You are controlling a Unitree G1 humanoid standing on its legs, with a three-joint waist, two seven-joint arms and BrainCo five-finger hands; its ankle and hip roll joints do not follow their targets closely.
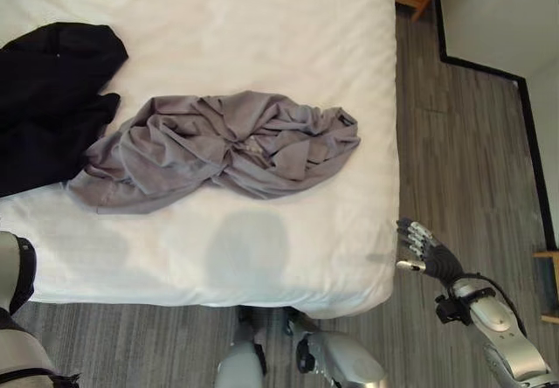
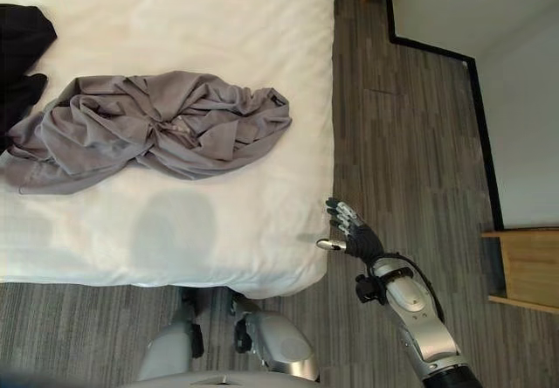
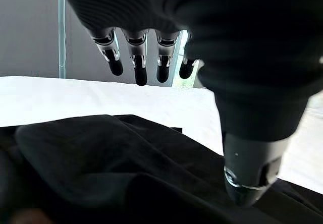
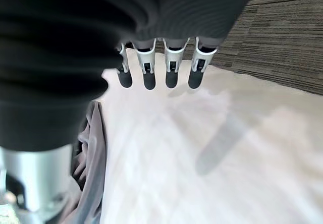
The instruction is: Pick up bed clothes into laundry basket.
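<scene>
Crumpled grey soft cloth [image 1: 223, 148] lying on white bed [image 1: 288, 21]; you're grabbing bunched middle. Right hand [image 2: 349, 231], left hand [image 3: 146, 62]: fingers straight, holding nothing.

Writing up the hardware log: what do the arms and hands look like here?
Right hand: silver fingers with dark tips and a dark ribbed cover over its back and wrist, on a silver-grey arm. Left hand: same silver, dark-tipped fingers and dark ribbed cover.

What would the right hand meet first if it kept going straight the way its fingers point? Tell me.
Probably the white bed: the right hand hangs open beside its near corner, fingers aimed across the sheet. The grey garment lies farther along, though depth is unclear.
</scene>
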